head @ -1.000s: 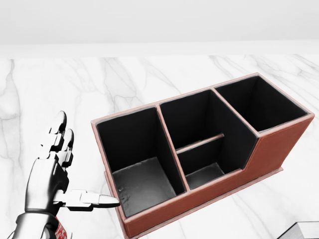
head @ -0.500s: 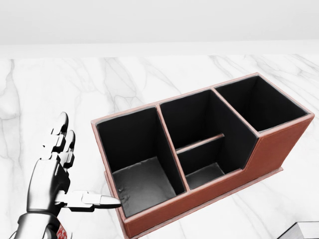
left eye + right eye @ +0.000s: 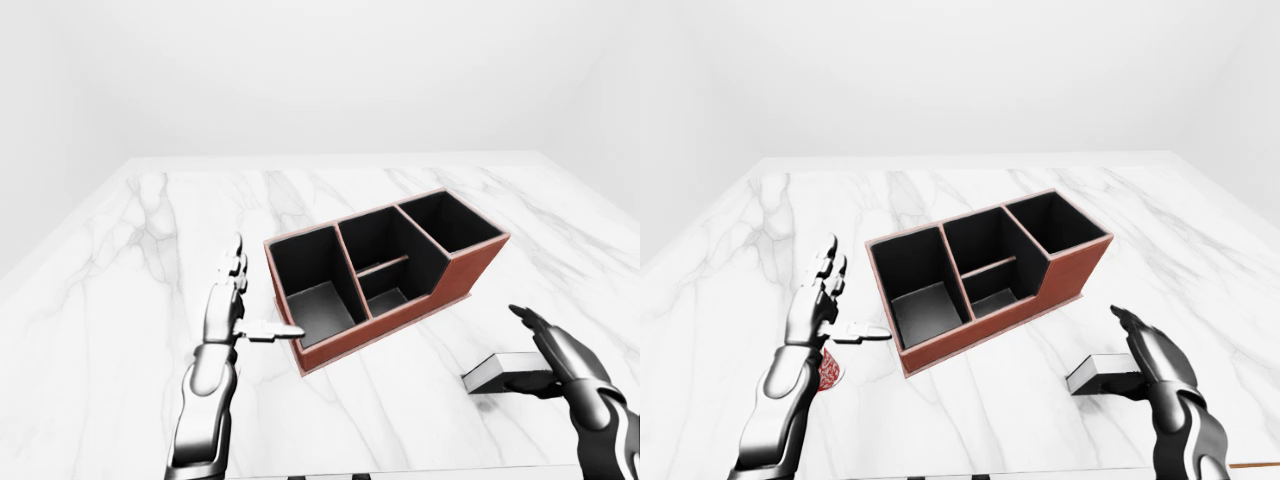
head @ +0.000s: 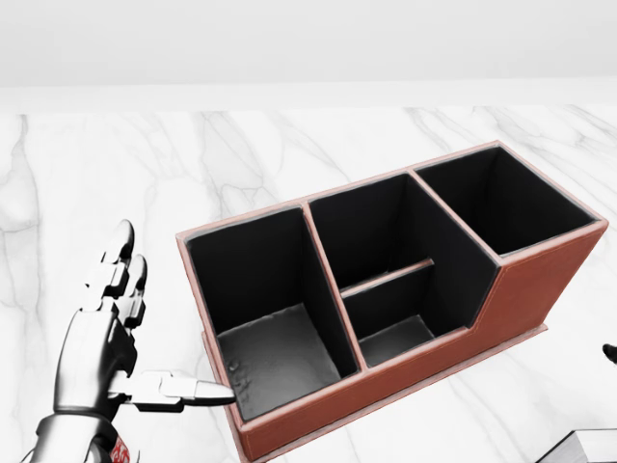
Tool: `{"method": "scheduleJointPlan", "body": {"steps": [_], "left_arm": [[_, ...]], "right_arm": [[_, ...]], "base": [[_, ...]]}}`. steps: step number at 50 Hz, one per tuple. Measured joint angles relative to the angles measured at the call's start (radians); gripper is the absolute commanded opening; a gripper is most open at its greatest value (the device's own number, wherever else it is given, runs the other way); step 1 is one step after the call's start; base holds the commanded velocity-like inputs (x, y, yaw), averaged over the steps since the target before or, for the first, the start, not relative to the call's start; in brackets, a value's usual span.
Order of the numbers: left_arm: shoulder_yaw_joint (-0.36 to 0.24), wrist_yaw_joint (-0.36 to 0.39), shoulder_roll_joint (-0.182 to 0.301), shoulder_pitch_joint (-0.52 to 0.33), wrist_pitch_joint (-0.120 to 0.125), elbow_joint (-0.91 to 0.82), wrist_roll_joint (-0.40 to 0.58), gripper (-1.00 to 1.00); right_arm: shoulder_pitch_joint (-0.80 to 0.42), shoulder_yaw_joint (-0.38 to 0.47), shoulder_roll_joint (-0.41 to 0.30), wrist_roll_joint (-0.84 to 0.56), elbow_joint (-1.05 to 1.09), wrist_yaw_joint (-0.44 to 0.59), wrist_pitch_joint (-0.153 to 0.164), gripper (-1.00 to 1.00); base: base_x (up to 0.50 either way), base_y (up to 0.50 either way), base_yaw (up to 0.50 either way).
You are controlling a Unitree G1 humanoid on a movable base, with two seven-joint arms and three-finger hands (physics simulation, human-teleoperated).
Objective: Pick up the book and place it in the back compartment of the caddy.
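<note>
The caddy (image 3: 470, 268) is a red-brown box with black compartments, lying slantwise on the marble table (image 3: 120, 290). The book (image 3: 497, 371), a flat grey-white slab, lies at the lower right of the left-eye view, below the caddy. My right hand (image 3: 547, 345) is open with its fingers spread just to the right of the book, partly over its edge. My left hand (image 3: 240, 300) is open at the caddy's left end, fingers pointing up and the thumb (image 4: 188, 390) pointing at the caddy's wall. In the head view only a corner of the book (image 4: 590, 446) shows.
The marble table ends in a far edge (image 3: 330, 157) near a plain white wall. Bare marble lies left of the caddy and between caddy and book. A small red patterned thing lies on the table behind my left hand, mostly hidden by it.
A dark fingertip of my right hand has come into the head view at its right edge. My left hand and the caddy have barely moved.
</note>
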State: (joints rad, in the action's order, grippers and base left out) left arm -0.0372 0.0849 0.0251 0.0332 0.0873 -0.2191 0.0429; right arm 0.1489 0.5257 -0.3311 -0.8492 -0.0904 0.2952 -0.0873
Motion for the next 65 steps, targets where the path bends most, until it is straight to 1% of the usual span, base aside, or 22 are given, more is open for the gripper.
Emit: {"method": "scheduleJointPlan", "body": {"steps": [9, 23, 34, 50, 65], "left_arm": [[0.001, 0.000, 0.000, 0.002, 0.000, 0.001, 0.001, 1.00], [0.002, -0.001, -0.001, 0.001, 0.000, 0.007, 0.003, 1.00], [0.005, -0.002, -0.001, 0.003, 0.000, 0.014, 0.007, 1.00], [0.007, -0.004, -0.002, 0.003, 0.000, 0.016, 0.009, 1.00], [0.008, -0.005, -0.002, 0.002, 0.000, 0.020, 0.011, 1.00]], "right_arm": [[0.003, 0.010, -0.010, -0.016, 0.000, -0.002, 0.000, -1.00], [0.008, -0.003, 0.002, -0.020, -0.007, 0.018, 0.000, -1.00], [0.011, -0.004, 0.015, -0.027, 0.030, 0.043, 0.000, -1.00], [-0.002, -0.011, 0.037, -0.013, 0.145, 0.112, 0.000, -1.00], [-0.029, -0.034, 0.047, -0.040, 0.248, 0.177, 0.000, -1.00]], "base": [[0.00, 0.00, 0.00], [0.00, 0.00, 0.00], [0.00, 0.00, 0.00], [0.00, 0.00, 0.00], [0.00, 0.00, 0.00]]}}
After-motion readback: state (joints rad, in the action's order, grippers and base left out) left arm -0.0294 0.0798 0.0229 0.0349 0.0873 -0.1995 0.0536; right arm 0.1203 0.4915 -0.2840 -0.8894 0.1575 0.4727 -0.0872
